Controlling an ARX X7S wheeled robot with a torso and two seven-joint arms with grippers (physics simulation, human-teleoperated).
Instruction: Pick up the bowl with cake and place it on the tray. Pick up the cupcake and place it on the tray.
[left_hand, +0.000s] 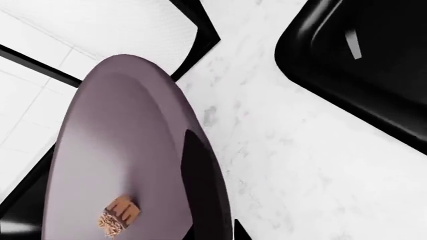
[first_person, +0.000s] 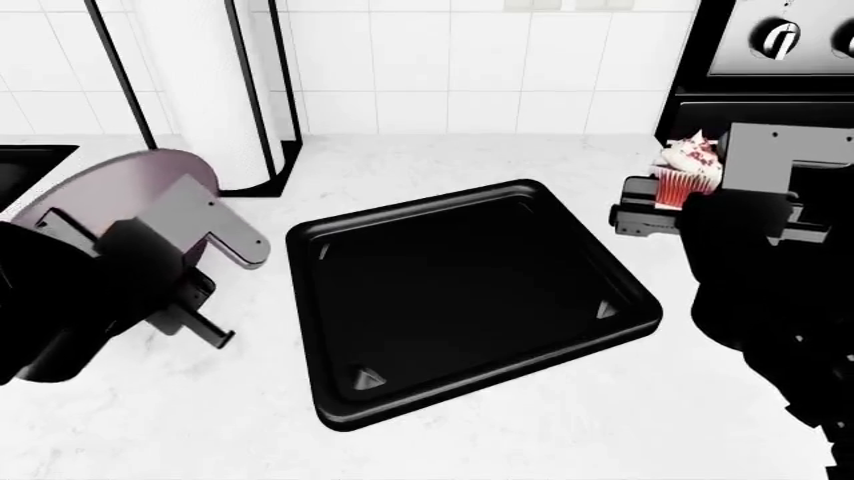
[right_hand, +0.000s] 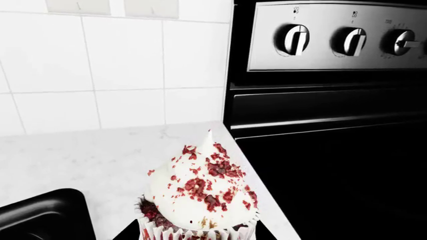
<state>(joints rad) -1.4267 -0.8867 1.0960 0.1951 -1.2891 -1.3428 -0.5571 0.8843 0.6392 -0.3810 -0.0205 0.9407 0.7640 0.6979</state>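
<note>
Left hand (first_person: 200, 255) pinching the bowl (first_person: 127, 195), right hand (first_person: 667, 205) pinching the cupcake (first_person: 687, 168), tray (first_person: 467, 300) between them.

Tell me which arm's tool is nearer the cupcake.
Right. The right tool is at the cupcake, which sits up against it beside the stove, right of the tray. The left tool is across the tray, at the bowl.

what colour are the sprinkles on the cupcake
Red, flecked over white frosting on the cupcake; clearest in the right wrist view.
</note>
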